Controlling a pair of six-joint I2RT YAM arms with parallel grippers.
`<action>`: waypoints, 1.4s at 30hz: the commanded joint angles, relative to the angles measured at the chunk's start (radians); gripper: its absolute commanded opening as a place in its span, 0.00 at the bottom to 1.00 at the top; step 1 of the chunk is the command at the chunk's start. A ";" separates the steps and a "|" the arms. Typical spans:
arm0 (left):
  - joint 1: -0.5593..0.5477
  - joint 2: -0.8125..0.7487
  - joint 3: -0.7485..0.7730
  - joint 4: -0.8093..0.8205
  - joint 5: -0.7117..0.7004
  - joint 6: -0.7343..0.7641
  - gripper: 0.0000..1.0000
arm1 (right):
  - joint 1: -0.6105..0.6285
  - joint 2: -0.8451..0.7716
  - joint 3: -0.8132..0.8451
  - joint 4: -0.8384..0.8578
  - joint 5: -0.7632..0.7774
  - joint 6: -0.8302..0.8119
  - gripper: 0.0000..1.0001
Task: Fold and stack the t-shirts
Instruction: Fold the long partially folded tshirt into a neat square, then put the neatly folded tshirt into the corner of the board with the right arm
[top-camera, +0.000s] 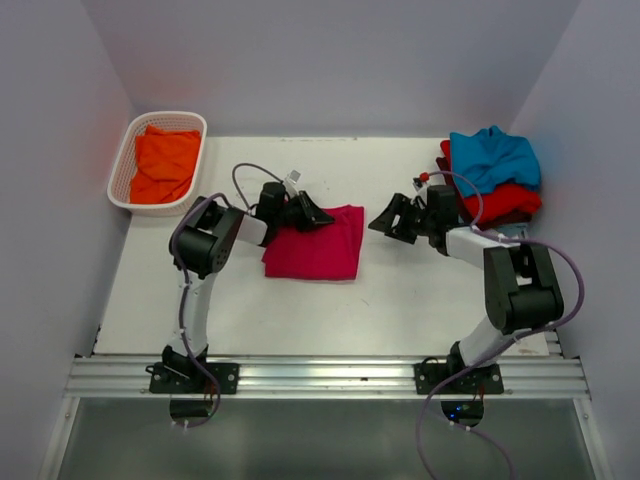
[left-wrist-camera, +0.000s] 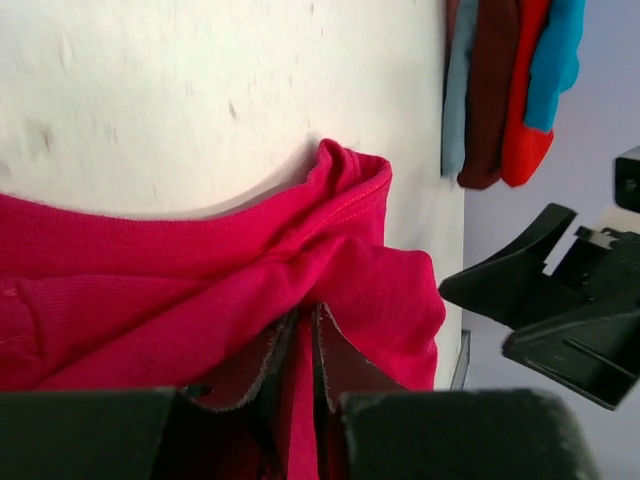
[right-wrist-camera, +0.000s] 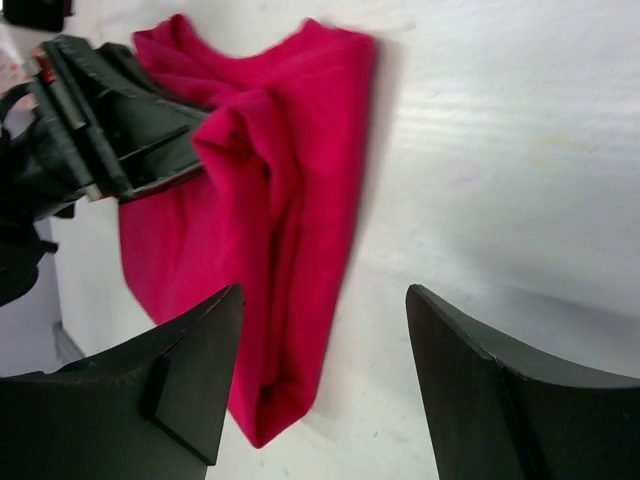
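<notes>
A crimson-pink t-shirt (top-camera: 320, 248) lies folded on the white table (top-camera: 400, 290), left of centre. My left gripper (top-camera: 318, 215) is near the middle of its far edge, shut on a raised fold of the cloth (left-wrist-camera: 200, 270); in the left wrist view fabric runs between the two pads (left-wrist-camera: 345, 365). My right gripper (top-camera: 385, 222) hovers open just right of the shirt, with nothing between its fingers (right-wrist-camera: 190, 370). In the right wrist view the shirt's folded edge (right-wrist-camera: 285, 330) lies by the left finger. Teal (top-camera: 492, 158), red (top-camera: 500, 203) and maroon t-shirts are piled at the far right.
A white lattice basket (top-camera: 120, 170) at the far left holds an orange t-shirt (top-camera: 163, 165). White walls close in the table on three sides. A metal rail (top-camera: 330, 375) carries both arm bases along the near edge.
</notes>
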 joint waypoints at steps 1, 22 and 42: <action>-0.033 -0.086 -0.150 -0.029 -0.010 0.087 0.15 | 0.043 -0.121 -0.061 0.021 -0.087 0.015 0.70; -0.071 -0.183 -0.226 -0.026 -0.062 0.051 0.03 | 0.242 -0.112 -0.186 -0.019 0.061 0.053 0.79; -0.074 -0.189 -0.247 0.033 -0.033 0.010 0.02 | 0.317 0.099 -0.172 0.101 0.142 0.142 0.99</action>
